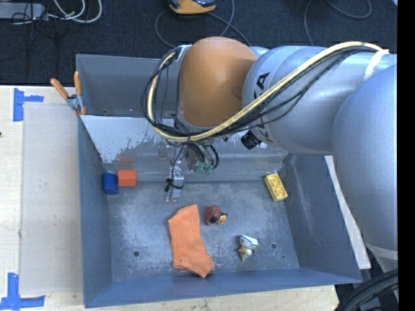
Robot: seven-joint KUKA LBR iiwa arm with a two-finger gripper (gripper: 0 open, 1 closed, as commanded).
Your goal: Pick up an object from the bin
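My gripper (174, 185) hangs below the orange dome over the back middle of the bin, its thin fingers pointing down close together with nothing between them. An orange cloth (188, 240) lies on the floor just in front of it. To the cloth's right sits a small dark red and yellow object (214, 216). A blue cylinder (109, 183) and an orange block (127, 178) rest side by side to the gripper's left, by the back wall.
A yellow block (276, 186) lies at the right by the back wall. A small white and gold object (246, 245) rests at the front right. The arm covers the bin's back right corner.
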